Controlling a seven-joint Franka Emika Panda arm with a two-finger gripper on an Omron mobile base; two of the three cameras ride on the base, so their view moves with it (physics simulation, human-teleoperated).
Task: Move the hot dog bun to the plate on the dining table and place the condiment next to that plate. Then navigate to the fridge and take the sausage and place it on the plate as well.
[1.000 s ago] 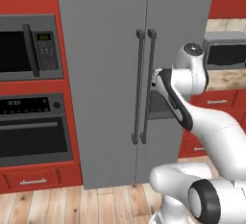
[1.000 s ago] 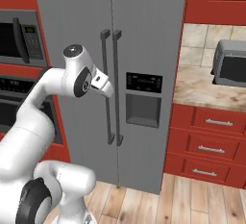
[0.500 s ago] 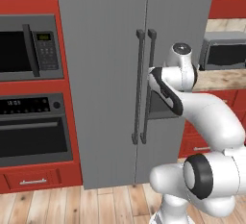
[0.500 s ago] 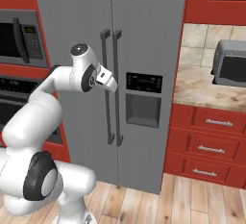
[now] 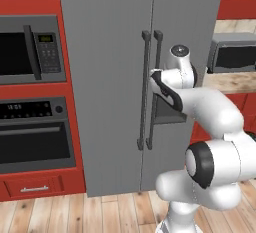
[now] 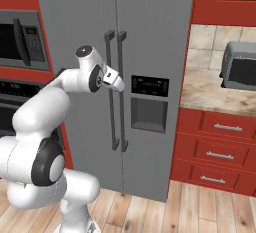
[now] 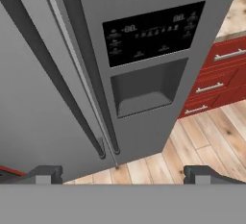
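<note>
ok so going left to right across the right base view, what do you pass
microwave → gripper at the fridge door handles → dispenser panel → red drawers → toaster oven

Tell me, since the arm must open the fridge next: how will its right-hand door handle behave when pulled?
The handle is a long, slim vertical bar, so it probably stays stiff and won't flex. Its smooth dark finish may be slippery between the open tool fingers. The fridge door is tall and broad, so it likely swings heavily and slowly.
</note>
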